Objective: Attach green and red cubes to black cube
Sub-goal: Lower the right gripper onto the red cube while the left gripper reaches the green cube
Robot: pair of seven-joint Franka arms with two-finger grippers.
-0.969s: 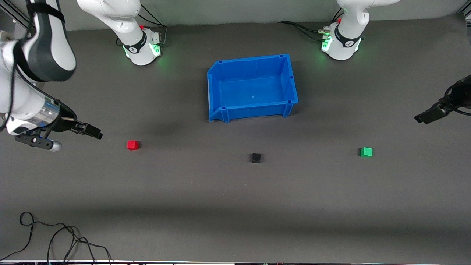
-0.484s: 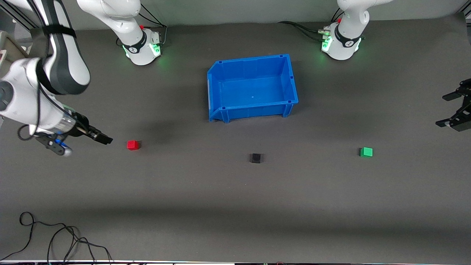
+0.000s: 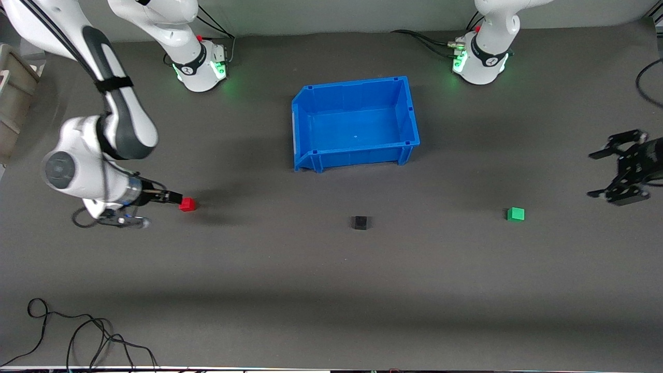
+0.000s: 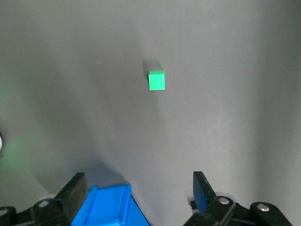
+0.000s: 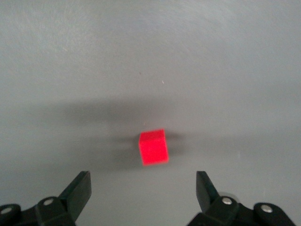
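Note:
The red cube (image 3: pixel 187 204) lies on the dark table toward the right arm's end. The black cube (image 3: pixel 360 223) lies near the middle, nearer to the front camera than the blue bin. The green cube (image 3: pixel 515 214) lies toward the left arm's end. My right gripper (image 3: pixel 174 197) is open, still well above the table, its tips above the red cube; in the right wrist view the red cube (image 5: pixel 154 147) sits just ahead of the gripper (image 5: pixel 143 181). My left gripper (image 3: pixel 601 173) is open over the table's end, apart from the green cube (image 4: pixel 156 80), which lies well ahead of the gripper (image 4: pixel 139 176).
An empty blue bin (image 3: pixel 409 111) stands between the two arm bases; its corner shows in the left wrist view (image 4: pixel 110 207). Loose black cables (image 3: pixel 77 331) lie at the near corner at the right arm's end. A grey box (image 3: pixel 13 93) sits off that end.
My right gripper has come down toward the red cube, its tips still well above it. My left gripper has come in over the table end and turned, now wide open. The cubes have not moved.

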